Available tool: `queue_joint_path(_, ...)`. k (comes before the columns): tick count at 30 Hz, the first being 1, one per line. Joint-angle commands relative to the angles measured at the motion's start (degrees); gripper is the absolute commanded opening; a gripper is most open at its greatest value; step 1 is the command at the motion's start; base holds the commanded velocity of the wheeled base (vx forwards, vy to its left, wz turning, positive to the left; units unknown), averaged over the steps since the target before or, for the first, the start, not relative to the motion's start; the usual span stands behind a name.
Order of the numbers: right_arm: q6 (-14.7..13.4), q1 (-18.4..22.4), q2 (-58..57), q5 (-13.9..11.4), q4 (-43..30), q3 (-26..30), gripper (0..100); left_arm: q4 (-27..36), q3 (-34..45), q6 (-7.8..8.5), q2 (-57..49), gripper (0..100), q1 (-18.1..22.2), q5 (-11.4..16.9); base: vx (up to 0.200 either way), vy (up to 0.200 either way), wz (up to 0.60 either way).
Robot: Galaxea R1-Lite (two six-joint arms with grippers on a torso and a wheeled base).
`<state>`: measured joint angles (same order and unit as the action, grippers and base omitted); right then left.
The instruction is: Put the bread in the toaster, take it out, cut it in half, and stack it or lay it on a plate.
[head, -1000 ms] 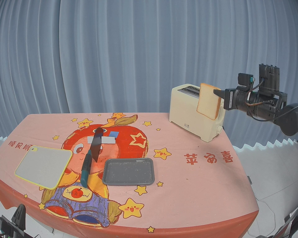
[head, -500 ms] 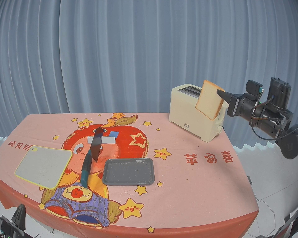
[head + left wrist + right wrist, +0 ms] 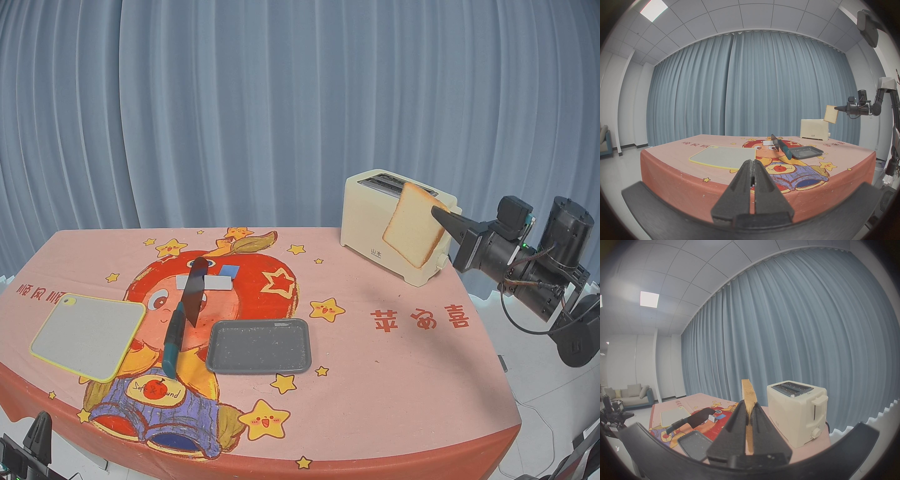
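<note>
My right gripper (image 3: pixel 437 215) is shut on a slice of bread (image 3: pixel 411 232), holding it upright in the air in front of the cream toaster (image 3: pixel 369 219) at the table's far right. In the right wrist view the bread (image 3: pixel 748 397) stands edge-on between the fingers, beside the toaster (image 3: pixel 797 410), whose top slots look empty. A knife (image 3: pixel 185 309) with a teal handle lies left of the grey plate (image 3: pixel 259 345). A cutting board (image 3: pixel 87 335) lies at the left. My left gripper (image 3: pixel 753 175) is shut and empty, just beyond the table's near left edge, higher than the table top.
A small white and blue block (image 3: pixel 215 279) props up the knife's blade. The pink printed tablecloth (image 3: pixel 387 362) has bare room on its right half. A blue curtain hangs behind the table.
My right gripper has lowered the bread and drawn it toward the table's near side, away from above the toaster; the slice has tilted. The left arm has kept still.
</note>
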<state>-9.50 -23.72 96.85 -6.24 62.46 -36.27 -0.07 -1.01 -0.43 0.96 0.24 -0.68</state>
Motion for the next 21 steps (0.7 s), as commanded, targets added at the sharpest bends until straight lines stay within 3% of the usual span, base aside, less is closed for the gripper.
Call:
queue_joint_path(1, 0.2, -0.3, -0.3, 0.1, 2.0, 3.7, 0, 0.0, 1.0, -0.01, 0.1, 0, 0.0, 0.0, 0.0, 0.0, 0.0)
queue_joint_path(7, 0.1, -0.5, 0.4, 0.3, 7.0, 8.8, 0, 0.0, 1.0, -0.01, 0.1, 0, 0.0, 0.0, 0.0, 0.0, 0.0)
queue_joint_path(20, 1.4, -0.6, 0.7, 1.8, 8.1, 10.3, 0, 0.0, 1.0, -0.01, 0.1, 0, 0.0, 0.0, 0.0, 0.0, 0.0)
queue_joint_path(21, 2.6, -0.9, 0.8, 1.9, 8.1, 10.4, 0, 0.0, 1.0, -0.01, 0.1, 0, 0.0, 0.0, 0.0, 0.0, 0.0)
